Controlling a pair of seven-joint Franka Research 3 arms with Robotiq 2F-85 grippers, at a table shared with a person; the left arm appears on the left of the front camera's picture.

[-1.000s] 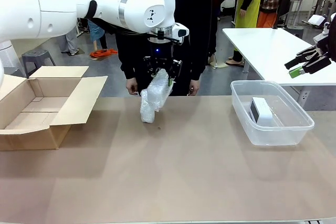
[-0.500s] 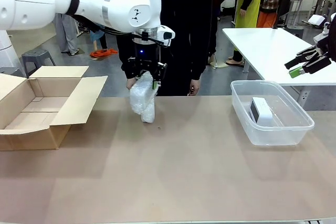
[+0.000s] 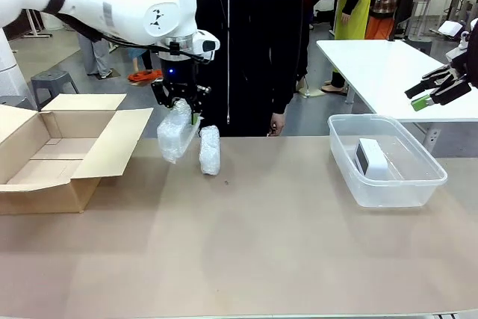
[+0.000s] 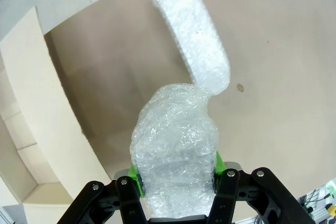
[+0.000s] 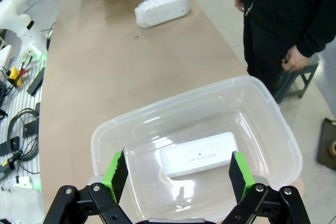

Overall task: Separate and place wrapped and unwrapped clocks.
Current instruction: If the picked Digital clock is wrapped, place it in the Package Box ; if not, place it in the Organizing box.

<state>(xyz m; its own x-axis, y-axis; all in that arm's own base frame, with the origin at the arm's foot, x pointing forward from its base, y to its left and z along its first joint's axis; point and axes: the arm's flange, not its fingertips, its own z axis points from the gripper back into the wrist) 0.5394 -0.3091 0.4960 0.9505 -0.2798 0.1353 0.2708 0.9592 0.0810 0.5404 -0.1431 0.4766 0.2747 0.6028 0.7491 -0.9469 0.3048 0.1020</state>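
L gripper [image 3: 179,99] [image 4: 176,176] has its jaws clamped on the top end of one wrapped clock [image 3: 173,134] [image 4: 176,156]. The bundle hangs tilted, clear of the table [image 3: 261,252], at approx 11 o'clock of the tabletop in front view, just off the open flap of the cardboard box [image 3: 45,156] [image 4: 29,129], which sits at 9 o'clock. The 2nd wrapped clock [image 3: 210,150] [image 4: 195,51] [image 5: 161,8] lies on the table just beside the held one, at its 3 o'clock, a small gap btwn them. The bare clock [image 3: 371,158] [image 5: 199,154] lies inside the clear plastic bin [image 3: 418,184] [image 5: 273,109] at 3 o'clock of the table. R gripper [image 3: 418,95] [image 5: 177,174] hangs above the bin, jaws wide apart, nothing btwn the green pads. A person [image 3: 254,35] in dark clothes stands at 12 o'clock, one hand [image 3: 278,123] low at the far table edge.
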